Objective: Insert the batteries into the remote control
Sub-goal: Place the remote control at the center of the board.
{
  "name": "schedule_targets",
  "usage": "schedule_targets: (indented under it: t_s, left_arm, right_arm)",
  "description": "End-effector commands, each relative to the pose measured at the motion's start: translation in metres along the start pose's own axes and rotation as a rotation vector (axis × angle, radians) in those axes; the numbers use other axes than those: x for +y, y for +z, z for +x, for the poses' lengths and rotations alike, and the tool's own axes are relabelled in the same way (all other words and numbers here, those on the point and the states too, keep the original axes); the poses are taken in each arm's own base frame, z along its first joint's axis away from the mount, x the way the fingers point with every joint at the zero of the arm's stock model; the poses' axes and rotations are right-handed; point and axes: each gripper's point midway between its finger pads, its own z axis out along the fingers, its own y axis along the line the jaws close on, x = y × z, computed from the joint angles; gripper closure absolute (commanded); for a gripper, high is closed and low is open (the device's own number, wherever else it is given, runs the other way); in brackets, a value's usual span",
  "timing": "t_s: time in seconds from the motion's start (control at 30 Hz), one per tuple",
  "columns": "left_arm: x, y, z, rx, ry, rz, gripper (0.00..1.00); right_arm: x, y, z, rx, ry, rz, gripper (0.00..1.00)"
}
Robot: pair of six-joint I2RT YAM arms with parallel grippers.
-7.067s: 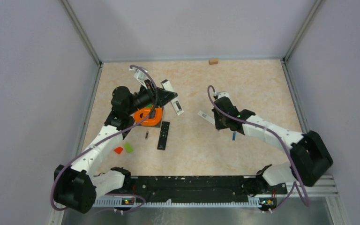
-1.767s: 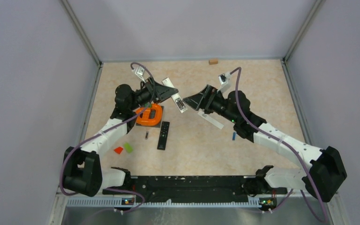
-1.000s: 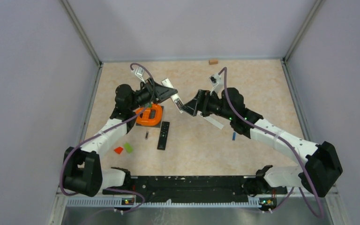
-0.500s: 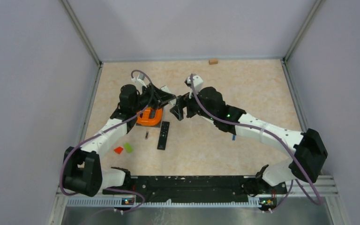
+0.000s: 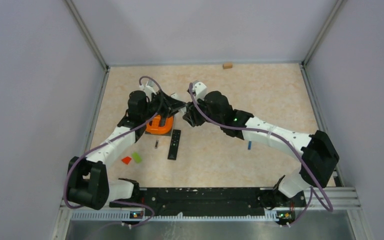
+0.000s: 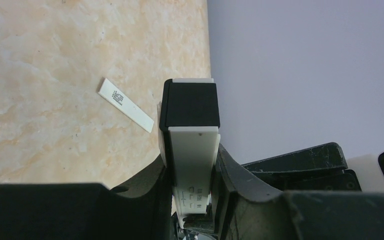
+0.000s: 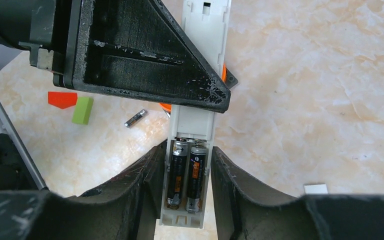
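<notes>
My left gripper (image 6: 191,157) is shut on a white remote control (image 6: 192,145) with a black end cap, held above the table. My right gripper (image 7: 187,148) is part open around the same remote's other end (image 7: 195,125), one finger at each side. The open compartment there holds two dark batteries (image 7: 186,172) side by side. In the top view the two grippers (image 5: 172,104) (image 5: 187,114) meet at the back left and hide the remote. One loose dark battery (image 5: 156,144) and a blue battery (image 5: 249,145) lie on the table.
A black remote (image 5: 174,144) lies beside the loose battery, in front of an orange roll (image 5: 159,125). Red block (image 5: 126,160) and green block (image 5: 137,157) sit near the left arm. A white cover strip (image 6: 126,105) lies on the table. A wooden block (image 5: 227,65) is at the back wall.
My right arm swung left to the white remote in my left gripper, and its jaws went from nearly shut to part open around the remote's battery end. The left gripper stayed shut on it.
</notes>
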Motion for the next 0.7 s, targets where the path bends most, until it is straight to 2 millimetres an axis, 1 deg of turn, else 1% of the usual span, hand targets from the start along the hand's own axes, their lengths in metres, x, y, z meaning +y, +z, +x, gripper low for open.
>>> schedule_targets:
  t_s: [0.0, 0.1, 0.23, 0.27, 0.37, 0.5, 0.6, 0.67]
  left_arm:
    - [-0.028, -0.006, -0.007, -0.028, 0.04, 0.077, 0.93]
    - [-0.033, -0.006, -0.009, -0.03, 0.042, 0.088, 0.91]
    - [-0.035, -0.007, -0.009, -0.032, 0.044, 0.087, 0.86]
    - [-0.034, -0.007, -0.009, -0.032, 0.044, 0.086, 0.85]
    - [-0.034, -0.008, -0.009, -0.031, 0.046, 0.086, 0.85]
    - [-0.032, -0.008, -0.007, -0.031, 0.049, 0.085, 0.88]
    - [-0.031, -0.009, -0.007, -0.03, 0.052, 0.085, 0.89]
    - [-0.032, -0.01, -0.007, -0.033, 0.056, 0.088, 0.88]
  right_arm:
    - [0.021, 0.003, -0.022, -0.029, -0.045, -0.1, 0.61]
    - [0.019, 0.006, -0.02, -0.015, -0.04, -0.088, 0.61]
    - [0.018, 0.005, -0.022, -0.016, -0.036, -0.076, 0.66]
    - [0.018, 0.006, -0.022, -0.011, -0.036, -0.075, 0.65]
    - [0.013, 0.009, -0.018, 0.009, -0.031, -0.048, 0.54]
    - [0.009, 0.012, -0.018, 0.009, -0.018, -0.029, 0.5]
    - [0.011, 0.014, -0.018, 0.006, -0.006, -0.037, 0.51]
    - [0.013, 0.014, -0.018, 0.005, 0.004, -0.05, 0.57]
